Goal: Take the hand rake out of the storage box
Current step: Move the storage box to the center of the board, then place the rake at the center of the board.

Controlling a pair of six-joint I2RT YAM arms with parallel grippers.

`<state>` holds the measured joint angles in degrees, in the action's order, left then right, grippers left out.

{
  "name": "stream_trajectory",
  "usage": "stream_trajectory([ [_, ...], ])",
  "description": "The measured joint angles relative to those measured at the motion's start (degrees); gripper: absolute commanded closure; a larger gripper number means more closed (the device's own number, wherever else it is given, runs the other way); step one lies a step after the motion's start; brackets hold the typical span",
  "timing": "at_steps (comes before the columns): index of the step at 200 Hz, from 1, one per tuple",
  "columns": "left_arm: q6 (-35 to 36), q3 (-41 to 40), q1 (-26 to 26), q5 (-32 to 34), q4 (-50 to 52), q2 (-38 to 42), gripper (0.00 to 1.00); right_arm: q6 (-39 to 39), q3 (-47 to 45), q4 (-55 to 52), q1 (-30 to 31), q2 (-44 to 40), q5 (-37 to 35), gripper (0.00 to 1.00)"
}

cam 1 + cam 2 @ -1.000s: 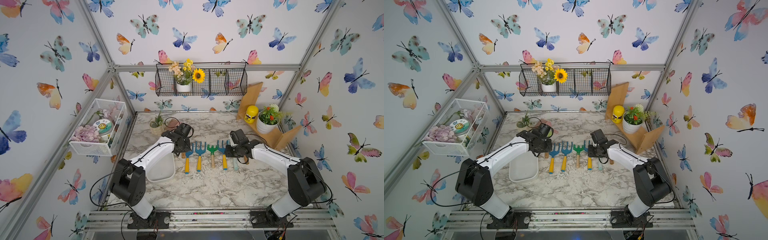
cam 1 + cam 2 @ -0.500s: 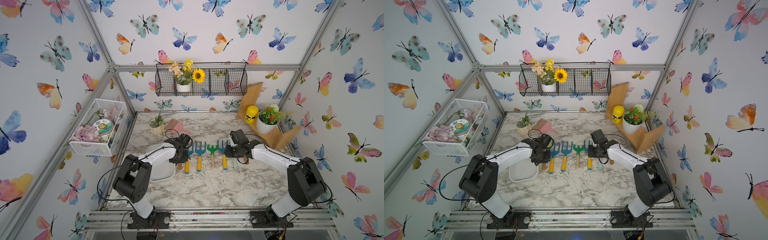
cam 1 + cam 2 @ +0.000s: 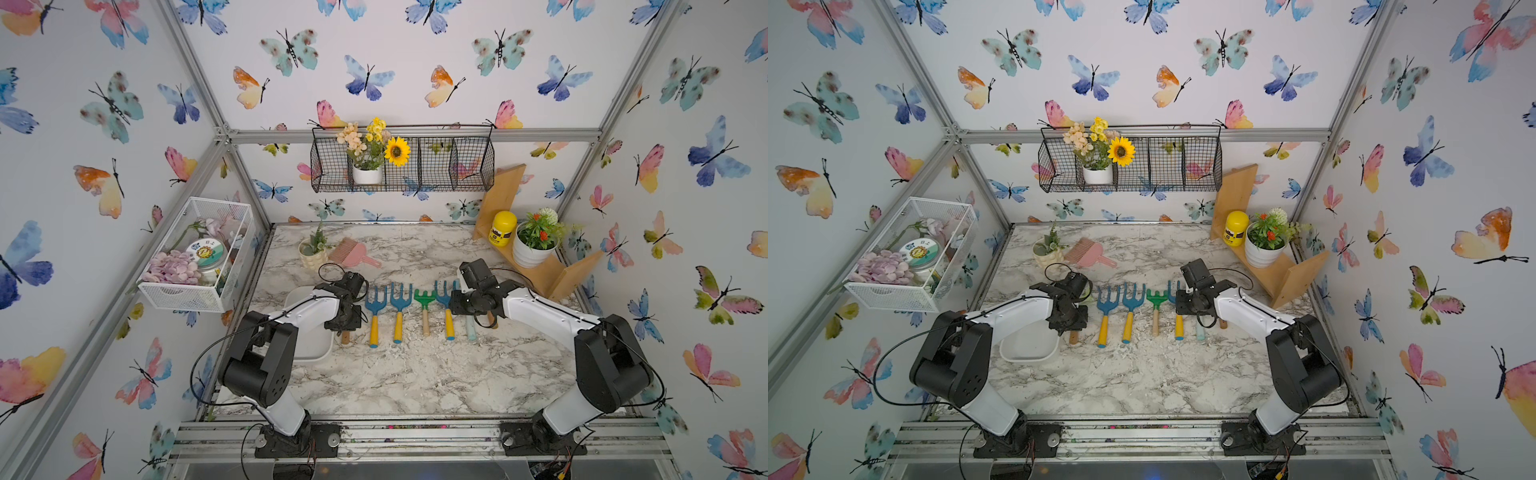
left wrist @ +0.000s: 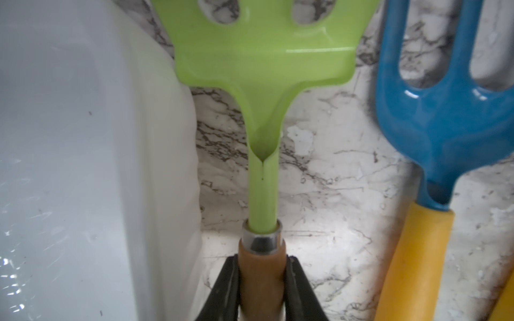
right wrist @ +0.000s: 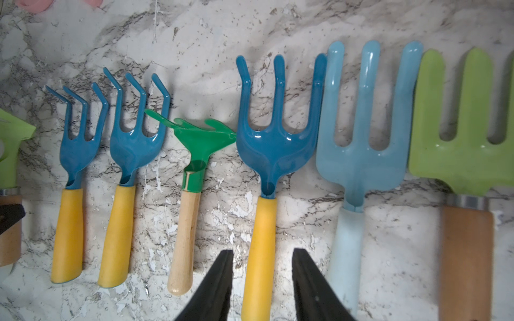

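1. storage box (image 3: 309,353): white tray at the worktop (image 3: 415,374) left edge, partly under the left arm.
2. left gripper (image 4: 262,259): jaws clamped tight on the wooden handle of the lime-green hand rake (image 4: 261,55). The rake is outside the box, just beside its right wall, tines toward the back edge.
3. small dark-green rake (image 5: 194,139): flat mid-row, handle toward the front edge.
4. right gripper (image 5: 262,251): jaws partly apart, straddling the yellow handle of the blue cultivator (image 5: 275,144), with a gap on both sides. Nothing held.
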<state>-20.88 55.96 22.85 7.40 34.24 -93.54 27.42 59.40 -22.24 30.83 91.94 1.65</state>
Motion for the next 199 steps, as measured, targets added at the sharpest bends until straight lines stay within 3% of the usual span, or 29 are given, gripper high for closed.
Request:
stream_trajectory([
  [86,5.7,-0.5,-3.4,-2.7,-0.9,0.6,0.81,0.1,0.0,0.1,0.7,0.1,0.1,0.58],
  [199,5.8,-0.5,-3.6,-4.4,-1.0,-0.4,0.81,0.2,0.0,0.2,0.7,0.1,0.1,0.58],
])
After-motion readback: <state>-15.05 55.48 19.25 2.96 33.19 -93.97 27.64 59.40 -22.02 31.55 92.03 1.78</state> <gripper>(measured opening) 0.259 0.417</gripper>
